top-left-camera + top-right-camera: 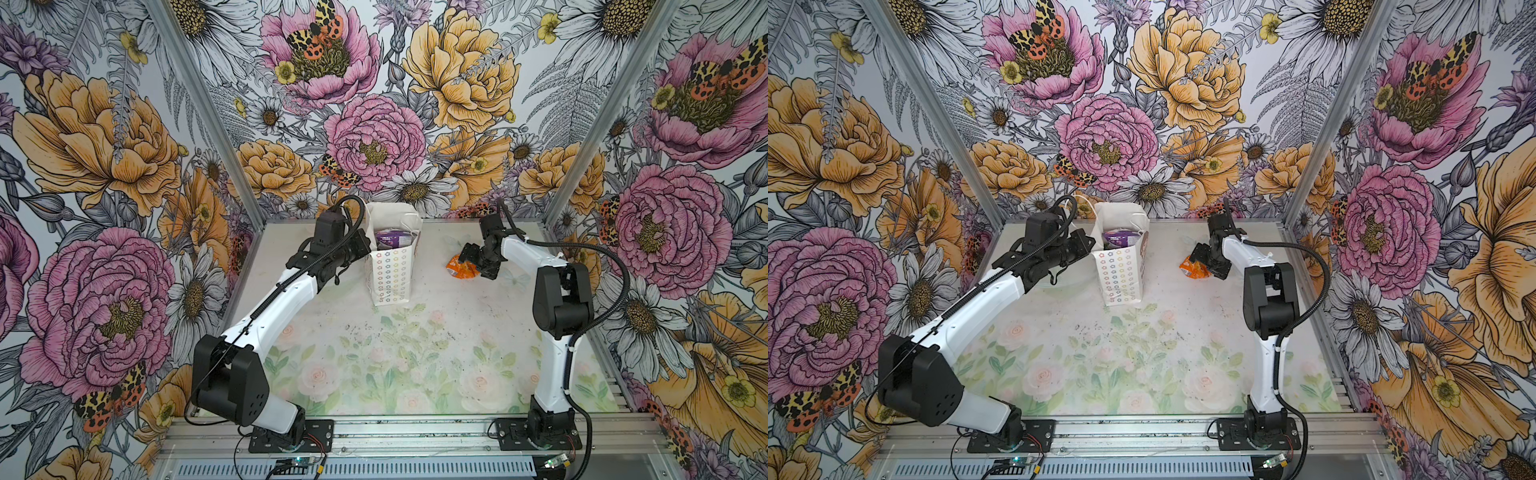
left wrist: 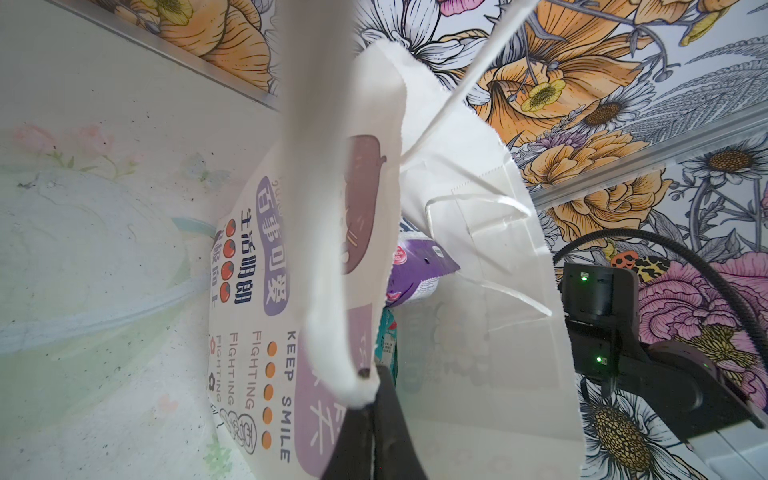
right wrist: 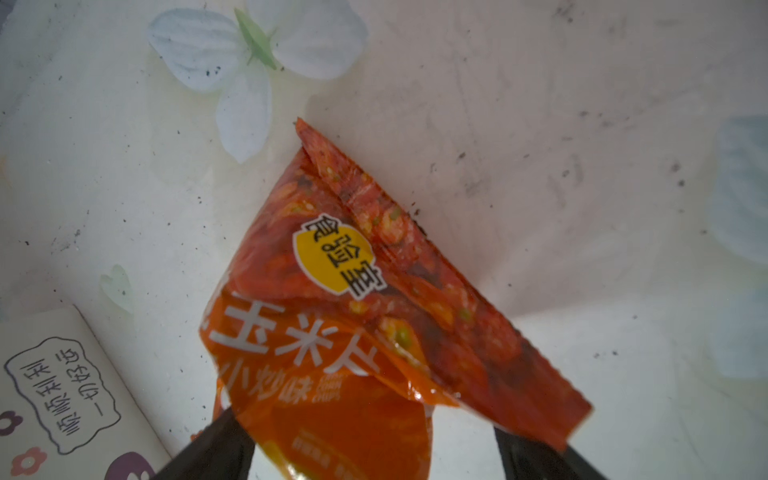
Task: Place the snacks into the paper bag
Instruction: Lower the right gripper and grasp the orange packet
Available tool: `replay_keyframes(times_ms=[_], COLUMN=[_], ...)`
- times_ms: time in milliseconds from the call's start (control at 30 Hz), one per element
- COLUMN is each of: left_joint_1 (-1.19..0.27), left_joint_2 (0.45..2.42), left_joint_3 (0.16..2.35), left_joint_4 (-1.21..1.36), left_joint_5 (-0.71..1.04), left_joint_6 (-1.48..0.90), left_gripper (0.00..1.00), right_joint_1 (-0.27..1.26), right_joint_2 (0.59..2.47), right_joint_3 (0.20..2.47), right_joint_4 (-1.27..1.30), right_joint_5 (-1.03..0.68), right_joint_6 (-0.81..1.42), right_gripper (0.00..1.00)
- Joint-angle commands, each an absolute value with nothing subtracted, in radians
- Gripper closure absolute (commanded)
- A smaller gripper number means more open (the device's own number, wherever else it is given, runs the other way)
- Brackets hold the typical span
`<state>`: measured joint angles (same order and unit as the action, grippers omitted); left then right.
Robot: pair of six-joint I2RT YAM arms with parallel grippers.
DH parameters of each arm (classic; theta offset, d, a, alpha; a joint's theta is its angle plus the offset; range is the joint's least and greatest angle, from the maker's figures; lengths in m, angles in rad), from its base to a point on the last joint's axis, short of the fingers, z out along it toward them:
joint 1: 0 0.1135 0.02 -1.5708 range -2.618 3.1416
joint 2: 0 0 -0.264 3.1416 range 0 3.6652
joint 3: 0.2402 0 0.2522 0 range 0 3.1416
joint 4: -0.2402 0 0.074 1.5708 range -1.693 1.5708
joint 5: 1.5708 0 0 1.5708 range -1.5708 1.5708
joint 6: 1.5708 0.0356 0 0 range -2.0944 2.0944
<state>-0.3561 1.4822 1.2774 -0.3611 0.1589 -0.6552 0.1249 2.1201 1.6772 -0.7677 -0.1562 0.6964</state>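
Your right gripper (image 3: 370, 453) has its jaws wide apart astride the orange snack packet (image 3: 353, 332), which lies on the table (image 1: 415, 332) right of centre in both top views. The paper bag (image 1: 390, 270) stands to the packet's left, its rim pinched tight by your left gripper (image 2: 374, 399).

The paper bag (image 2: 249, 332) reads "KEEP SMILE" and "FIGHTING" twice on its side, beside Chinese characters. The orange snack packet (image 3: 332, 353) carries white Chinese lettering, "小炒味" among it.
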Motion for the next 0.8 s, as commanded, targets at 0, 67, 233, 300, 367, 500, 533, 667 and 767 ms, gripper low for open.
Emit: replay_keyframes(times_ms=[0,67,233,300,367,500,533,667,767], left_joint_1=[-0.356,-0.356,-0.354,-0.353,-0.35,-0.347,-0.346,-0.346,-0.345], left_joint_2=[1.491,1.492,1.489,1.488,1.486,1.485,1.485,1.486,1.486], left_joint_3=[1.263,1.262,1.255,1.254,1.253,1.249,1.247,1.244,1.245], left_joint_4=[-0.373,-0.373,-0.372,-0.372,-0.372,-0.372,-0.372,-0.367,-0.367], left_joint_5=[0.175,0.175,0.173,0.174,0.174,0.178,0.177,0.181,0.184], left_joint_6=[-0.647,-0.647,-0.647,-0.648,-0.647,-0.647,-0.646,-0.649,-0.649], left_gripper=[1.0,1.0,1.0,1.0,1.0,1.0,1.0,1.0,1.0], right_joint_1=[0.128,0.134,0.145,0.149,0.152,0.153,0.152,0.153,0.153], right_joint_2=[2.153,2.169,2.193,2.198,2.197,2.168,2.156,2.107,2.067], right_joint_3=[1.712,1.718,1.73,1.728,1.724,1.691,1.679,1.658,1.649], right_joint_4=[-0.726,-0.72,-0.709,-0.704,-0.704,-0.685,-0.674,-0.651,-0.641], right_joint_5=[-0.184,-0.193,-0.187,-0.176,-0.165,-0.143,-0.144,-0.147,-0.149], right_joint_6=[0.706,0.703,0.689,0.683,0.674,0.654,0.646,0.617,0.599], right_gripper=[0.11,0.11,0.14,0.18,0.24,0.47,0.55,0.75,0.82])
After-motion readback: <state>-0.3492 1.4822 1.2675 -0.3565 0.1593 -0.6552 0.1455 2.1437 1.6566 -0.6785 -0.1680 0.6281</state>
